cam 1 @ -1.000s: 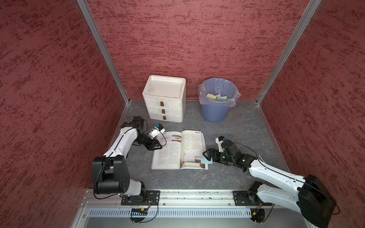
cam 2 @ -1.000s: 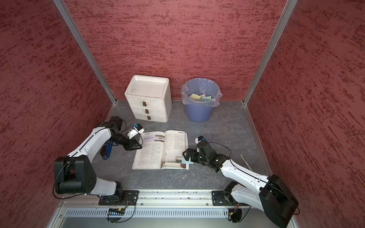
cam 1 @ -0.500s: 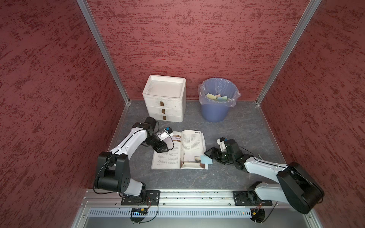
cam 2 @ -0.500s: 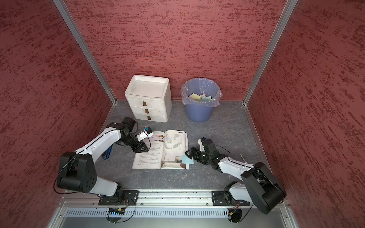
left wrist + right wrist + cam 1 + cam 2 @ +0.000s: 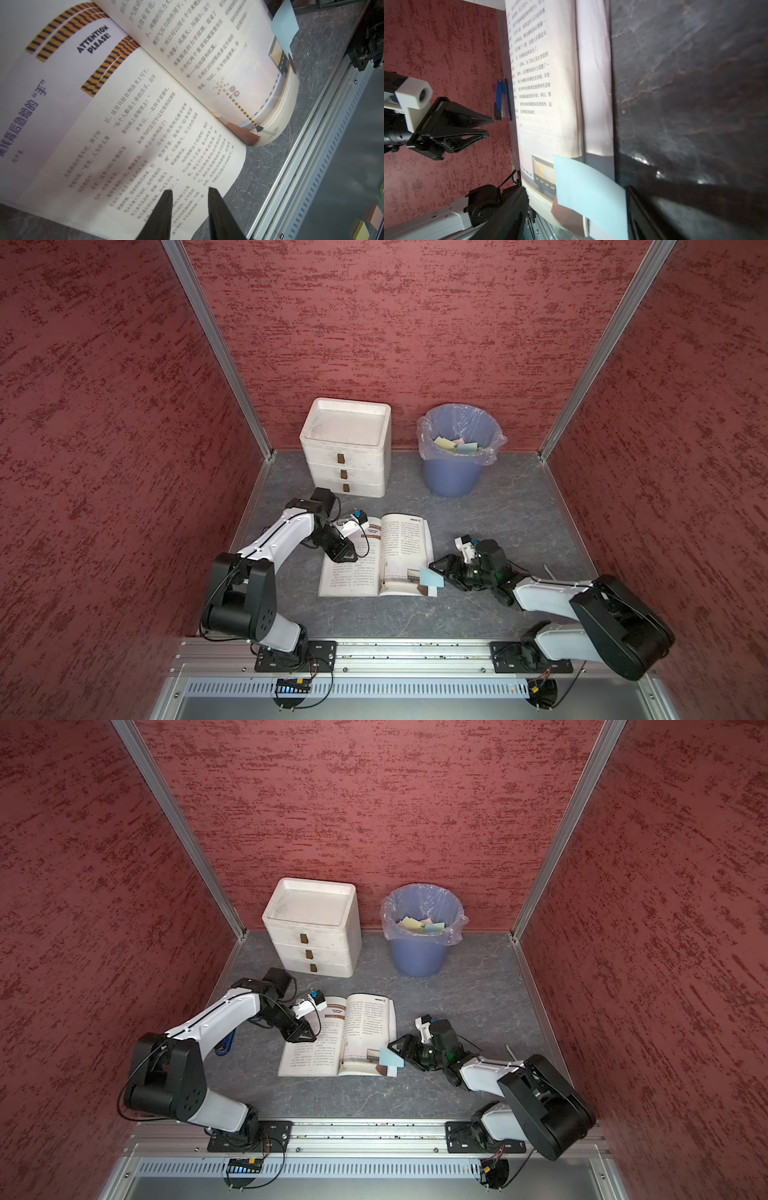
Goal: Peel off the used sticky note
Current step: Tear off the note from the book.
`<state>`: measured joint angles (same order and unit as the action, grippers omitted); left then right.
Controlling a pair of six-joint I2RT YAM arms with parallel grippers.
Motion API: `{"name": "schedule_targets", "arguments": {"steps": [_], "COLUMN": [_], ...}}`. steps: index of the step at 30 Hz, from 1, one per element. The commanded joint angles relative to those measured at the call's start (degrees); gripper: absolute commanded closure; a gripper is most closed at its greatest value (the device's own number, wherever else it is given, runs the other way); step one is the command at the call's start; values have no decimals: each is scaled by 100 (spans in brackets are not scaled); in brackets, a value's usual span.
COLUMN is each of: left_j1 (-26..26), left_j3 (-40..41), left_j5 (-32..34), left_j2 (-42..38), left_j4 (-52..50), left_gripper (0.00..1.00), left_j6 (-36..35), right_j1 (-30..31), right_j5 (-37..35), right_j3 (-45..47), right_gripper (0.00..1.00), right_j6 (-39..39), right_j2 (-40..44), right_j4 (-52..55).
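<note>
- Pale-blue paper sticky note point(image 5: 589, 187), between the parted fingers of the right gripper point(image 5: 439, 575), should be pinched at its free edge.
- Open printed book point(image 5: 399, 547) should be pinned by the left gripper point(image 5: 190, 193), fingers slightly apart.

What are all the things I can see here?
Book: one, white pages, open mid-table.
Sticky note: one, light blue, on the book's near right corner.
Drawer box: one, white, three drawers, at the back.
Bin: one, blue, clear liner, beside the drawer box; coloured notes inside.
Stapler: one, blue, by the left arm.
Left fingers: two, black, apart, over the left page.
Right fingers: two, black, apart, either side of the sticky note.
</note>
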<state>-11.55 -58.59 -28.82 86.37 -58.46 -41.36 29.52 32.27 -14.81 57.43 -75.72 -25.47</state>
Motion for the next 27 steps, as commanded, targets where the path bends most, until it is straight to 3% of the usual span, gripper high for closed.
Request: {"name": "schedule_targets", "arguments": {"steps": [1, 8, 16, 20, 24, 27], "left_j1": [-198, -767, -1507, -1899, -2126, -2286], "left_j3": [-106, -456, -1026, -1387, -1823, -2157], "left_j5": [47, 313, 529, 646, 674, 602], "left_j2": [113, 632, 1184, 1584, 2020, 2328], "left_j4": [113, 192, 149, 99, 33, -22], "left_gripper": [68, 68, 68, 68, 68, 68], "left_j6": [100, 321, 545, 603, 637, 664], "right_j1": [-38, -42, -18, 44, 99, 160], "right_j5": [17, -122, -466, -809, -783, -728], "right_j3": [40, 110, -3, 44, 5, -86], "right_gripper": [27, 34, 44, 56, 73, 81], "right_j6": [29, -66, -325, -491, -575, -641], "right_j2": [331, 846, 658, 730, 769, 764], "right_j4": [127, 554, 988, 1099, 1132, 1167]}}
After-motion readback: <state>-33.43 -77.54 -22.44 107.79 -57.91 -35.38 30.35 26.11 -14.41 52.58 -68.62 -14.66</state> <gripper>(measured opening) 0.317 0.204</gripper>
